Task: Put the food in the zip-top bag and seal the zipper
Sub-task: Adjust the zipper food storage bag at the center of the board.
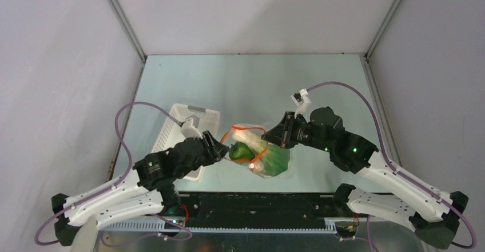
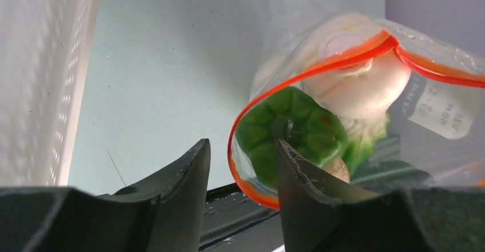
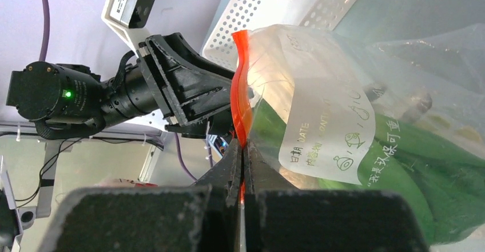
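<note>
The loading looks done, the sealing not. The food (image 2: pixel 291 129), green leafy bok choy and pale white pieces, sits inside the zip-top bag (image 1: pixel 277 163); the bag rests on the surface (image 1: pixel 240 86) between the two arms, near the white basket (image 1: pixel 177 120); whether anything is left in that basket I cannot tell, since the left arm covers part of it. The zipper (image 2: pixel 343 58) stands open in a wide orange loop, so the mouth gapes. The right gripper (image 3: pixel 243 149) has its jaws together, clamped on the orange strip at one end; the left gripper (image 2: pixel 241 149) has its jaws apart at the other end of the mouth, the rim just beside one of them, nothing pinched. What is left, as I judge it: bring the two lips together; press along the strip to its end.
</note>
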`<state>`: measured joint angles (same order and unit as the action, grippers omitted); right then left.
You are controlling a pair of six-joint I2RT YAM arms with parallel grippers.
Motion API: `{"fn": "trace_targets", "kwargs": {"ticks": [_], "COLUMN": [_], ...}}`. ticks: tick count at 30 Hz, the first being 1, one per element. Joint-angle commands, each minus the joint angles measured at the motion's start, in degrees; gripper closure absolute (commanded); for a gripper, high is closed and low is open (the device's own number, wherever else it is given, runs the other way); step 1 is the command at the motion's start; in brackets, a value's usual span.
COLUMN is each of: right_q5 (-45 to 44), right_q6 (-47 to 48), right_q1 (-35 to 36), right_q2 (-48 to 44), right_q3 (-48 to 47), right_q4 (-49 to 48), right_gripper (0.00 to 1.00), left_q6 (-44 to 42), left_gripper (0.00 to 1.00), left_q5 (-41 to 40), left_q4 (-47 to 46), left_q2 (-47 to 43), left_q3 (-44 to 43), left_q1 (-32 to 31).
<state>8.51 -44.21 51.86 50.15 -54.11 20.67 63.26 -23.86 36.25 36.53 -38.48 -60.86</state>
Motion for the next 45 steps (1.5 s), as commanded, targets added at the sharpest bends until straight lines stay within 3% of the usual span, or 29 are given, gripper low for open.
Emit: {"fn": "trace_targets", "kwargs": {"ticks": [1,9,11,12,14,19,23,28,32,37,41,45], "right_q5": [1.5,1.8,1.9,2.1,2.2,2.7,-9.7,-15.3,-22.3,-16.5,-13.9,-10.3], "right_q6": [-0.8,-0.2,-0.1,-0.1,0.0,1.9,7.4,7.3,8.0,8.9,9.0,8.1], "right_q1": [0.0,0.1,0.1,0.1,0.1,0.3,6.8,1.0,4.3,3.4,3.9,4.1], "right_q2": [-1.7,-3.5,-3.7,-3.7,-3.1,2.3,4.2,10.0,5.9,4.9,3.9,4.4], "right_q3": [0.2,0.2,0.2,0.2,0.2,-2.9,-8.2,-9.1,-9.2,-9.2,-9.1,-9.2], "right_q4": [-4.9,-4.9,-5.0,-5.0,-5.0,-3.5,3.0,15.4,15.4,15.9,12.9,11.4], "right_gripper": [1.00,1.00,1.00,1.00,1.00,1.00,1.00,1.00,1.00,1.00,1.00,1.00], "left_q6": [-0.1,-0.2,-0.8,-1.3,-2.8,-8.9,-14.7,-17.9,-18.4,-22.2,-23.1,-28.1], "left_gripper": [0.52,0.62,0.70,0.83,0.98,1.00,1.00,1.00,1.00,1.00,1.00,1.00], "left_q5": [-2.8,-3.7,-2.9,-2.5,-1.8,2.1,6.7,4.6,-2.0,4.5,0.6,13.0], "left_q4": [-2.4,-0.6,-1.2,-1.5,-2.3,-5.8,-10.0,-4.6,-2.6,-5.0,-1.9,-6.5], "left_q2": [1.7,3.1,3.9,4.2,5.2,8.3,10.3,18.3,18.9,20.6,23.4,26.3], "left_q3": [-3.4,-3.9,-4.0,-4.1,-5.0,-11.4,-17.7,-23.5,-24.0,-25.5,-27.6,-27.4], "left_q1": [0.5,1.3,1.4,1.4,1.4,1.4,0.7,1.6,3.0,8.1,9.1,9.3]}}
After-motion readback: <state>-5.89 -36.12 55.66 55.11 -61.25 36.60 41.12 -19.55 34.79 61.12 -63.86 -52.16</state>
